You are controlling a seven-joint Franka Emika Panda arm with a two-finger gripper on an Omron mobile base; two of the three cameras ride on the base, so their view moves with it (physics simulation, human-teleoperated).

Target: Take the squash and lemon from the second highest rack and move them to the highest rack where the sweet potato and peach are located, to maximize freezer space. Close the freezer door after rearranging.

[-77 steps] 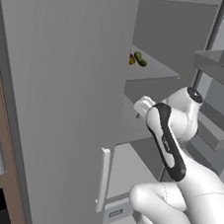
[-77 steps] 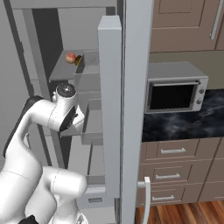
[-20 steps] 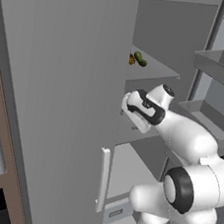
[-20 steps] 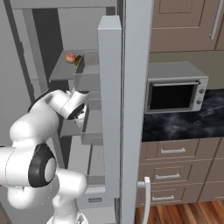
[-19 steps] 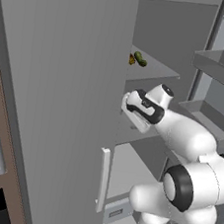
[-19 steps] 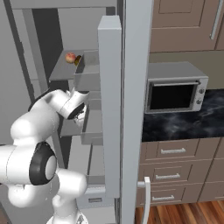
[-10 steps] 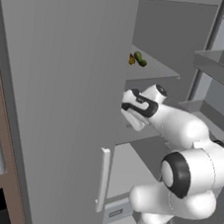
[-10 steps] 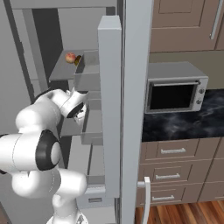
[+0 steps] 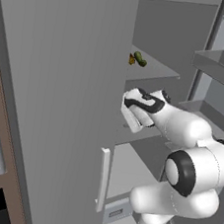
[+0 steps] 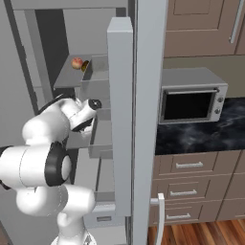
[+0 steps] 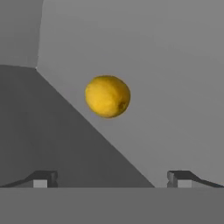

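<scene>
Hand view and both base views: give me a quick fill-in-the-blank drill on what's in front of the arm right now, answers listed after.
1. In the hand view, the fruit ahead of the hand is the ____.
2. The hand's two fingertips stand wide ____, with nothing between them.
3. In the right base view, the peach sits on a rack ____ the arm's wrist.
4. To the right of the freezer door, on the dark counter, stands a ____.

Missing words: lemon; apart; above; microwave

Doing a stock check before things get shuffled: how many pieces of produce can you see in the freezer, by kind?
lemon: 1
squash: 1
peach: 1
sweet potato: 1
Total: 4
</scene>
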